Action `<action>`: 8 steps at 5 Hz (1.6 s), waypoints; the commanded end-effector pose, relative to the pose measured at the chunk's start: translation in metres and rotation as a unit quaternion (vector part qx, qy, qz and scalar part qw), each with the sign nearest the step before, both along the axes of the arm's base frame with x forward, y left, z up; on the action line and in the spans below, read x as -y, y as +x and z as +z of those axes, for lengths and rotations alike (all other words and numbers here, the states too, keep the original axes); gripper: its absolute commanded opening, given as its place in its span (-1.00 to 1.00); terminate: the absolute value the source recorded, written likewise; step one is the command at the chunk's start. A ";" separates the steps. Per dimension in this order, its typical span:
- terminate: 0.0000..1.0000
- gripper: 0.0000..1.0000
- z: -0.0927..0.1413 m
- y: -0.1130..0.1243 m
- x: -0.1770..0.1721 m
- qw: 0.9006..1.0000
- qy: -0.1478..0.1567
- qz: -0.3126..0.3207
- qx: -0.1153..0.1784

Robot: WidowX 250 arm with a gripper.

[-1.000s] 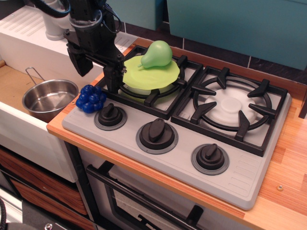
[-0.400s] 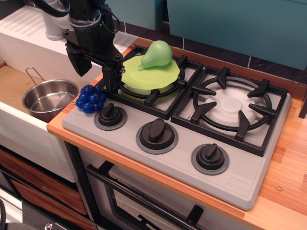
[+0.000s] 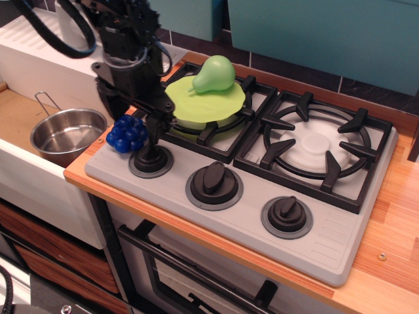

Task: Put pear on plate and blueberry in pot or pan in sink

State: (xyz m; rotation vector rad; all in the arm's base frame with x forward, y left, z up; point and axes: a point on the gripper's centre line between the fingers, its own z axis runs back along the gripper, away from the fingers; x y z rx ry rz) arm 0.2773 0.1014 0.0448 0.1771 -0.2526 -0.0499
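Note:
The pale-green pear [image 3: 215,73] stands on the lime-green plate [image 3: 208,104], which rests on the back-left stove burner. The deep-blue blueberry [image 3: 126,135] lies on the stove's front-left corner beside the leftmost knob. My gripper [image 3: 134,129] is low over the blueberry. It is open, with one finger on each side of the berries. The right finger [image 3: 153,131] reaches down to the knob; the left finger is partly hidden behind the berries. The shiny steel pot [image 3: 64,135] sits in the sink [image 3: 16,119] just left of the stove, empty.
The grey stove has three black knobs [image 3: 214,179] along its front and black grates [image 3: 319,149] over two burners. A white drainboard [image 3: 33,36] lies behind the sink. The wooden counter [image 3: 393,216] runs along the right.
My gripper has come down and forward from beside the plate, and its fingers now straddle the blueberry. The pear, plate and pot have not moved.

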 end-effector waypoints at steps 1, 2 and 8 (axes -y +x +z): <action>-1.00 1.00 -0.002 0.001 -0.011 1.000 -0.001 -0.005 0.030; -1.00 1.00 -0.003 -0.003 -0.016 0.999 -0.005 -0.012 0.045; -1.00 -1.00 0.024 0.007 -0.040 0.999 -0.018 -0.028 0.022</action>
